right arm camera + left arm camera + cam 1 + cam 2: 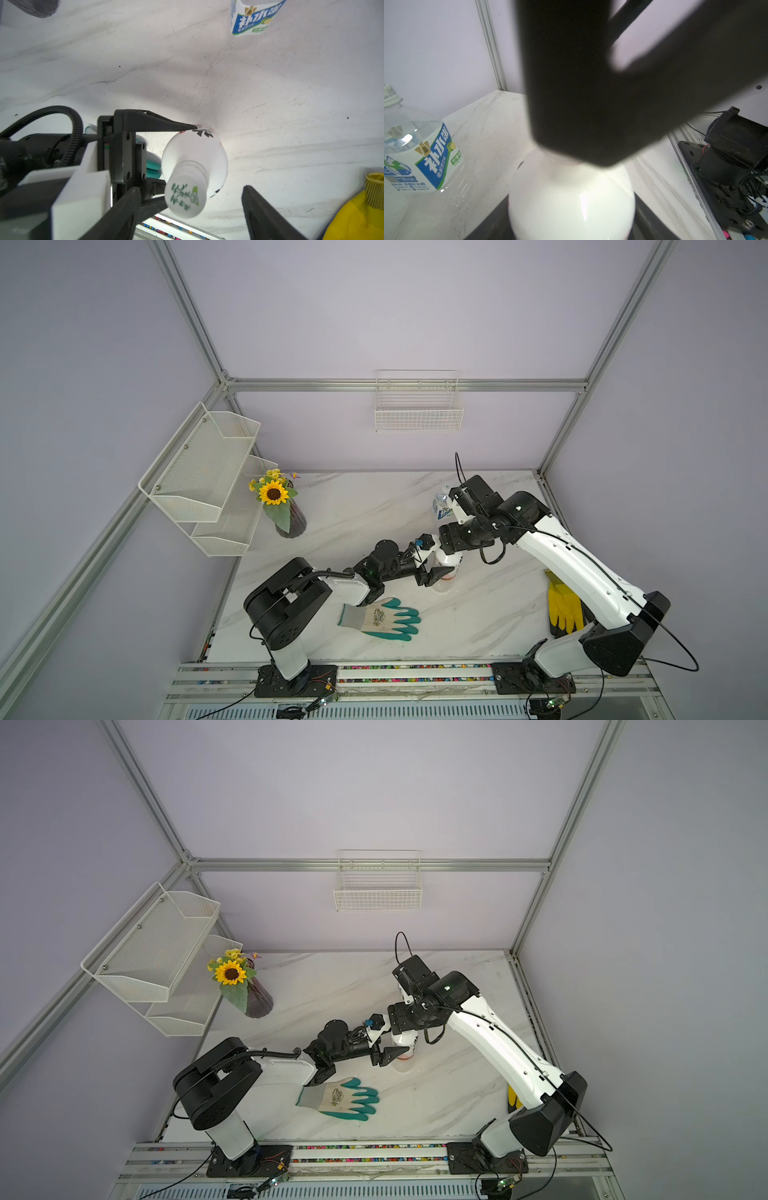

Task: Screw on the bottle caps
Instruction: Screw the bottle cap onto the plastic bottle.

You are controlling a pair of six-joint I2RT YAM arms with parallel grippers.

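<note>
Plainly, the left gripper [180, 164] is clamped on the white bottle [195, 149]. One finger [162, 125] presses its tip against the black characters on the wrap and the opposite finger [154, 202] comes in from the other side. The bottle stands upright on the marble table [270, 93] between them.

The right gripper [190, 188] hangs over the neck with its fingers spread — a gap shows between each ribbed pad [126, 205] and the printed cap [186, 197], so nothing is gripped. That cap, white with greenish print on top, sits on the bottle's neck, midway between the two right fingers and above the left ones. How far it is screwed down cannot be told.

The clear bottle [419, 158], with its blue-and-white label, stands well apart from both pairs of fingers, off to one side of the left ones, and wears its own cap [390, 95].

A teal glove [386, 618] lies flat behind the left fingers, near that arm — a yellow glove [363, 207] lies outside one right finger.
</note>
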